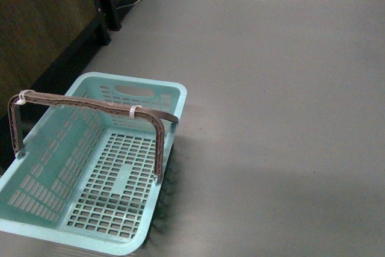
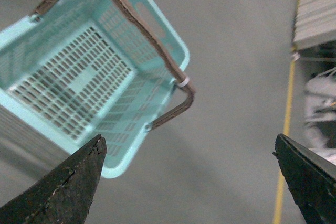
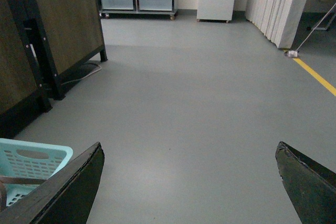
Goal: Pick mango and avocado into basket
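Left claw [image 2: 181, 182] is being held wide apart over the floor [image 1: 289, 88], nothing being gripped. Right claw [image 3: 184, 187] is likewise being held spread and empty. Turquoise basket [image 1: 54, 161] is being seen resting on the floor beside a dark wood-panelled stand [image 1: 36, 22], handles [image 1: 90, 103] raised.

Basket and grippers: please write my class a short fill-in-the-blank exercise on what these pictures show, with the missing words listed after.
1. The turquoise basket has no fruit in it: it is ____.
2. Its two handles are ____ in colour.
3. The zip ties on the handles are ____.
4. The left gripper and the right gripper both have their jaws ____.

Missing words: empty; brown; white; open.
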Robot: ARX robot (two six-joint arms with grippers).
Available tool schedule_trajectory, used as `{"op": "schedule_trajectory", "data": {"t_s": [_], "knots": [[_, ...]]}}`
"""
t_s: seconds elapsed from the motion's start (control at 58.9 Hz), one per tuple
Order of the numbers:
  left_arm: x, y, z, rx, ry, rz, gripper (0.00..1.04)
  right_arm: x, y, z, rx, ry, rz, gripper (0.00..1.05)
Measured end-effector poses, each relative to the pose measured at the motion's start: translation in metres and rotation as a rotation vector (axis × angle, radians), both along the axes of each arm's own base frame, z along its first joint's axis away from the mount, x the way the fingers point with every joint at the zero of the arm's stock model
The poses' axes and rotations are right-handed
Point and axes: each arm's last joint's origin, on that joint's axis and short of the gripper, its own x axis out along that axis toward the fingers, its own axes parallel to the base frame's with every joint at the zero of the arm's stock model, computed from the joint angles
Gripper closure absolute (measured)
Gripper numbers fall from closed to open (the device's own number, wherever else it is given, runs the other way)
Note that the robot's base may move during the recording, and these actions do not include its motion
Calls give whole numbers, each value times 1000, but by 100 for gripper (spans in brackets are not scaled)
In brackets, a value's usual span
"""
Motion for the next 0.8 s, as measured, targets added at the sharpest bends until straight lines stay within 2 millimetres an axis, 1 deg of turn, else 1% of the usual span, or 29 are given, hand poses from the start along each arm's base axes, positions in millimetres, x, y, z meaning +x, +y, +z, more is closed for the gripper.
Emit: {"op": "schedule_trajectory", "data": {"t_s": [0.068, 0.119, 0.17, 0.204, 0.306, 0.34, 0.408, 0.476, 0.561, 0.629, 0.68, 0.798], "knots": [[13, 9, 1, -119, 6, 60, 7, 0, 0, 0, 0, 0, 0, 8], [23, 16, -3, -168, 26, 104, 7, 0, 0, 0, 0, 0, 0, 8], [42, 24, -8, -218, 35, 155, 7, 0, 0, 0, 0, 0, 0, 8], [58, 28, -13, -240, 46, 181, 7, 0, 0, 0, 0, 0, 0, 8], [94, 30, -26, -253, 66, 204, 7, 0, 0, 0, 0, 0, 0, 8], [108, 30, -32, -254, 77, 206, 7, 0, 0, 0, 0, 0, 0, 8], [129, 28, -44, -264, 102, 217, 7, 0, 0, 0, 0, 0, 0, 8], [161, 23, -70, -279, 177, 233, 7, 0, 0, 0, 0, 0, 0, 8], [180, 15, -91, -283, 239, 234, 7, 0, 0, 0, 0, 0, 0, 8], [192, 8, -104, -286, 273, 226, 7, 0, 0, 0, 0, 0, 0, 8], [203, 2, -111, -288, 285, 218, 7, 0, 0, 0, 0, 0, 0, 8], [229, -9, -120, -290, 287, 201, 7, 0, 0, 0, 0, 0, 0, 8]]}}
